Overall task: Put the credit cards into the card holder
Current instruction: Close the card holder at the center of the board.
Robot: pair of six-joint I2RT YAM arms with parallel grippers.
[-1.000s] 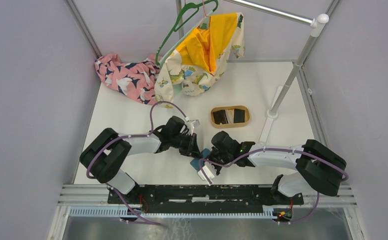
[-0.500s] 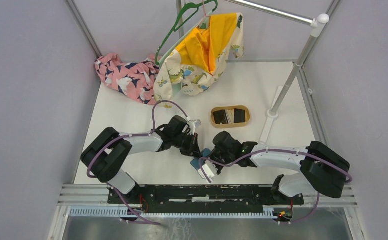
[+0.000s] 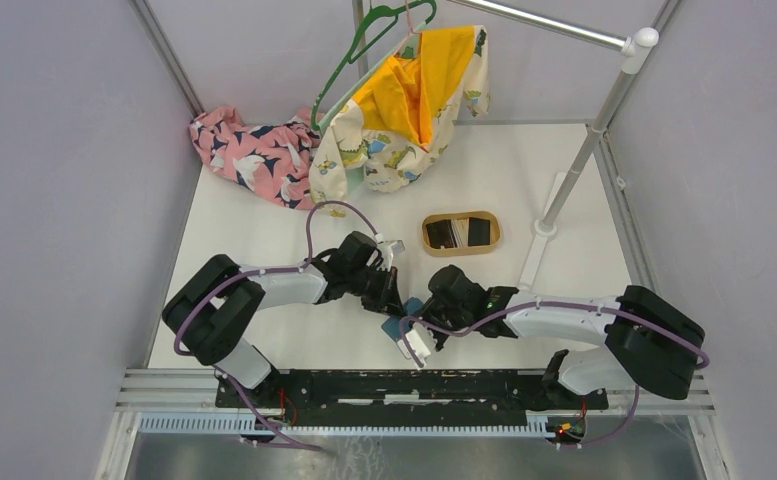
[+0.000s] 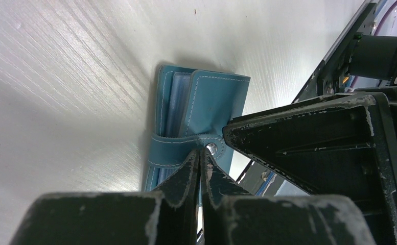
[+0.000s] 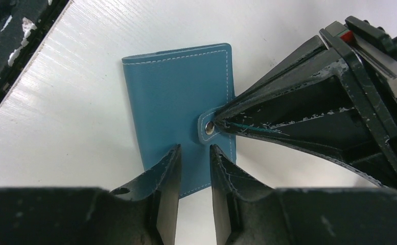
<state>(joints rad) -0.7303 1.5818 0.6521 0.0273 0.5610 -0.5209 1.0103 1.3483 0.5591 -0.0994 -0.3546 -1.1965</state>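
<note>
a: what do the jaws show?

b: the left gripper (image 4: 200, 157) is clenched tip to tip on the snap tab (image 4: 178, 144) of the teal card holder (image 4: 214, 102), right beside its metal stud (image 5: 209, 127). the right gripper (image 5: 193, 153) has its fingers parted with nothing between them. it sits over the near end of the cover (image 5: 170, 92), just below that tab.

a: and the holder itself?

b: it lies closed and flat on the white table (image 3: 264, 235), between the two arms and near their bases. the credit cards (image 3: 461, 233) sit in the oval wooden tray (image 3: 461, 214), well apart and farther back.

a: so the step in hand is opening it?

b: that looks likely. to do it well, the left should peel the tab up and off the stud rather than drag it sideways. the right should press the cover down so the holder neither lifts nor slides. the soft material may flex, so a slow pull is safer. slipping off the thin tab is the likeliest fault.
</note>
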